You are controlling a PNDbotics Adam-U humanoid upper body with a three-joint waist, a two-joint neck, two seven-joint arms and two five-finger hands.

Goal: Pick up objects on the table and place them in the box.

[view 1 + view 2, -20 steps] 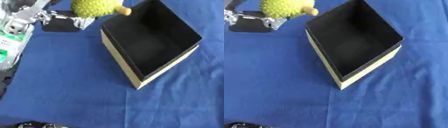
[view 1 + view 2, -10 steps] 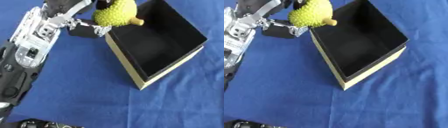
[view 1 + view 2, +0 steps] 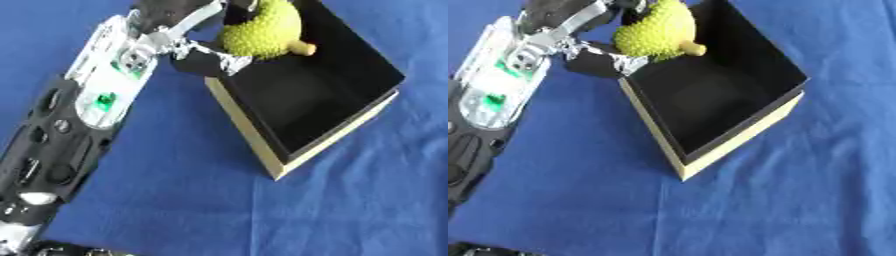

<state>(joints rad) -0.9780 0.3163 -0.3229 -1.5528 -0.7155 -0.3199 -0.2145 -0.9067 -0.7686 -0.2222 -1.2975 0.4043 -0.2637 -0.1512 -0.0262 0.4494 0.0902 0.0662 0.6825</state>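
The left hand (image 3: 206, 47) had its fingers curled round the spiky yellow-green fruit (image 3: 260, 34) above the far-left corner of the black box (image 3: 337, 122) — best carried further over the opening and lowered before letting go.

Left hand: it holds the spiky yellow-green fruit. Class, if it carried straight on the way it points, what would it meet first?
Probably nothing close: the left hand points level over the top of the box, fruit over the opening. Depth is uncertain.
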